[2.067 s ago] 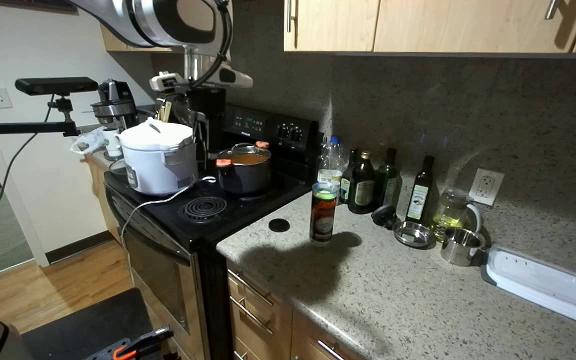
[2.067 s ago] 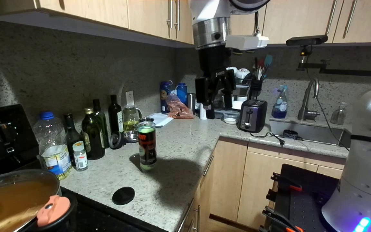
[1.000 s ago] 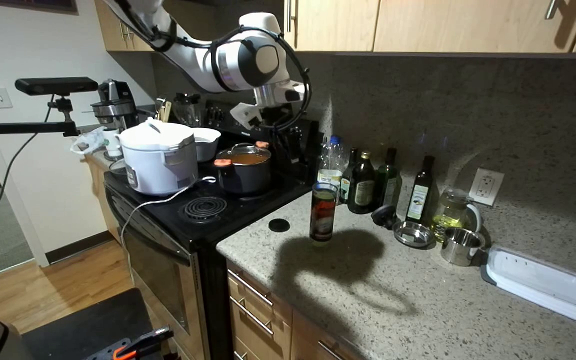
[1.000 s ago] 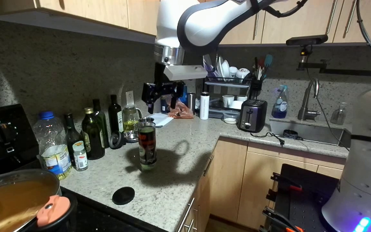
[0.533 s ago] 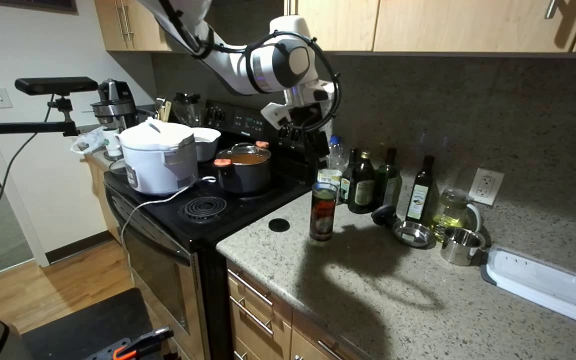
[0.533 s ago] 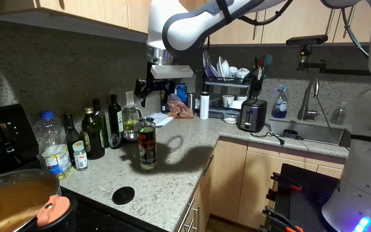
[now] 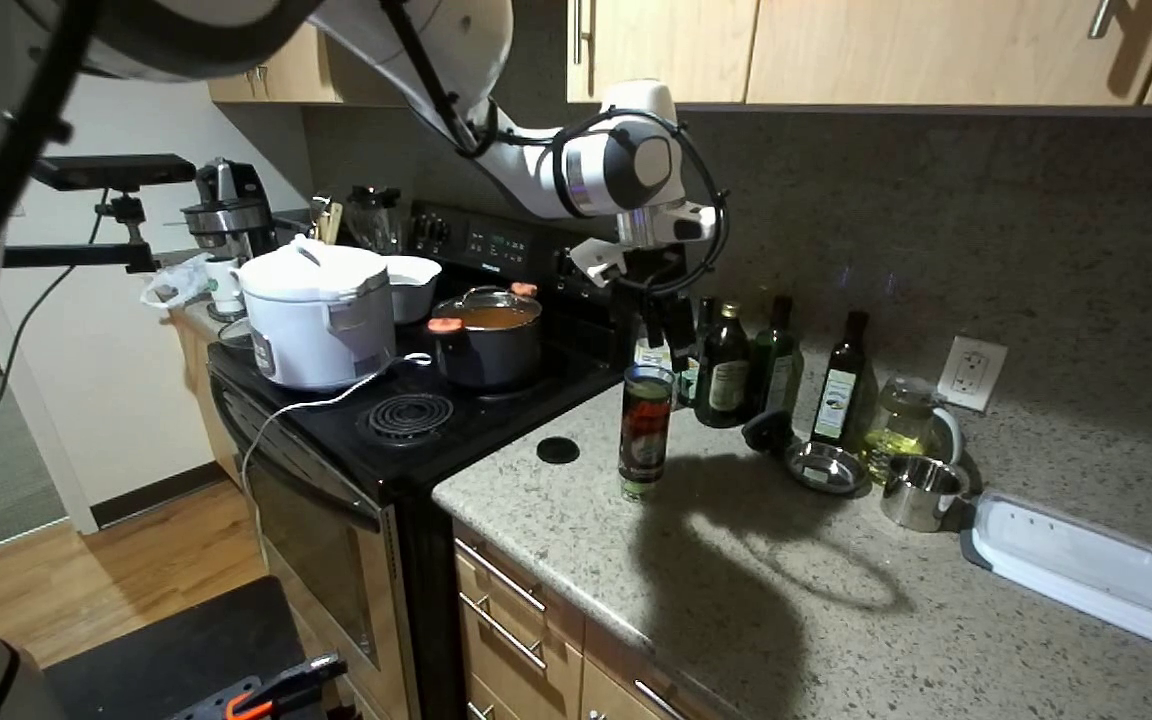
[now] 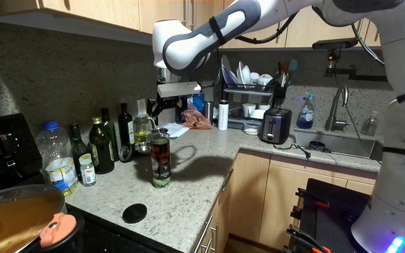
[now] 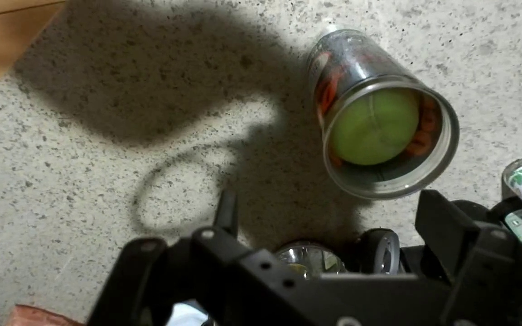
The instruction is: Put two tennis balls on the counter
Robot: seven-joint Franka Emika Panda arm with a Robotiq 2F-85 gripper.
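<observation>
"Which step are we on?"

"The approach, as we judge it. Our black two-fingered pincer reaches in from the bottom of the wrist view, fingers spread wide with nothing between them, so it is released."

"And what are we after?"

"A fuzzy yellow-green tennis ball, lodged inside a tall, clear cylindrical can with a black-and-red label. We look down on it through the open mouth, upper right of that frame. In an exterior view more green shows at the can's foot, left of centre. We take that for the second ball, though the label covers too much for us to be sure."

"So neither is out on the speckled grey stone-look surface yet?"

"Neither. The can stands upright on it, near the dark green glass bottles."

"What does our next move call for?"

"Lining up, we think: bring the gap toward the can, then lower without knocking it. The mouth looks snug for fingers around a ball, so clasping the can and tipping it gently may serve us better. Then we'd need to mind the balls rolling."
</observation>
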